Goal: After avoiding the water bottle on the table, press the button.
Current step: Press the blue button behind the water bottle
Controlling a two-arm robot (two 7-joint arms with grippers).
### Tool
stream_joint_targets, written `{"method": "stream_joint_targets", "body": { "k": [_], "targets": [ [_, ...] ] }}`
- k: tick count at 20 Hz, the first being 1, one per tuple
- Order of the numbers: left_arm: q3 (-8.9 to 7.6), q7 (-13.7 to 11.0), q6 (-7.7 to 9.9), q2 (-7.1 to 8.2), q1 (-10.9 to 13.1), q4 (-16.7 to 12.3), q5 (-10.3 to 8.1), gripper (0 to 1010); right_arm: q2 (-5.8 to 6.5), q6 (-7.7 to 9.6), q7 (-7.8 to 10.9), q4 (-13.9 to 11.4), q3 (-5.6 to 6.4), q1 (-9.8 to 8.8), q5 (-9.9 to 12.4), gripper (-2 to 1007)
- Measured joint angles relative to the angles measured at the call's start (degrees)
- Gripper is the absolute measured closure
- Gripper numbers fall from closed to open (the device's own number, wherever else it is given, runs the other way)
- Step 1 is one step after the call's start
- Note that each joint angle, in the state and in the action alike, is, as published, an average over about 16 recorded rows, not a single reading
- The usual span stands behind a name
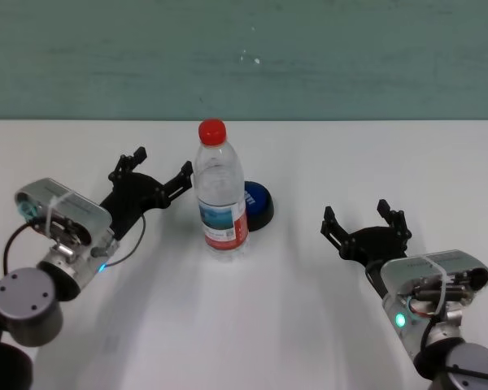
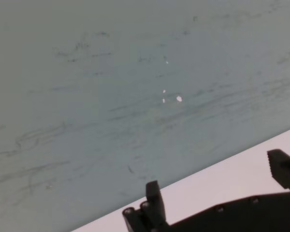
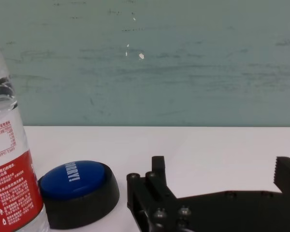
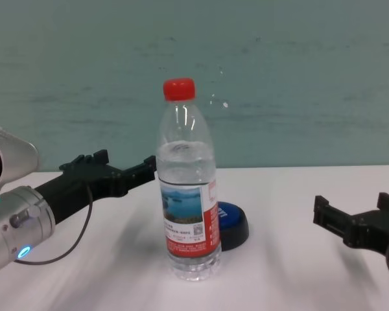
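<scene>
- Left gripper (image 1: 157, 172) raised off the table (image 1: 325, 154), fingers spread with nothing between them, the nearer fingertip (image 1: 185, 171) just beside the upper body of the water bottle (image 1: 221, 197). Biggest hazard, probably: a sideways drift toward the middle would likely clip the tall, light bottle and tip it.
- Right gripper (image 1: 363, 219) well apart from the bottle, low on the robot's right, fingers also spread and empty. Seems parked; small risk unless swung inward.
- Button (image 1: 259, 205) tucked behind the bottle on its right side, partly hidden from the head view, seemingly touching or almost touching the bottle's base. A downward press from the left would have to pass over or behind the red cap, so an elbow or finger catching the neck looks possible.
- Spread fingers landing astride the dome could straddle rather than press; landing off-centre may skid the low base and nudge the bottle.
</scene>
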Motion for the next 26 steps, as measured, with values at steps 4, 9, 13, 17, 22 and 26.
{"method": "stream_joint_targets", "body": {
  "k": [4,9,13,17,22,26],
  "targets": [
    [0.05,0.12,-0.14,-0.25,-0.34,0.39,0.25,0,0.0,0.0,0.0,0.0,0.0,0.0,0.0,1],
    [0.04,0.23,-0.18,-0.46,-0.55,0.61,0.45,0,0.0,0.0,0.0,0.0,0.0,0.0,0.0,1],
    [0.01,0.32,-0.18,-0.57,-0.65,0.76,0.58,0,0.0,0.0,0.0,0.0,0.0,0.0,0.0,1],
    [-0.03,0.42,-0.2,-0.68,-0.77,1.01,0.71,0,0.0,0.0,0.0,0.0,0.0,0.0,0.0,1],
    [-0.11,0.56,-0.31,-0.81,-1.03,1.54,0.86,0,0.0,0.0,0.0,0.0,0.0,0.0,0.0,1],
    [-0.28,0.72,-0.4,-0.88,-1.26,2.0,0.97,0,0.0,0.0,0.0,0.0,0.0,0.0,0.0,1]
  ]
}}
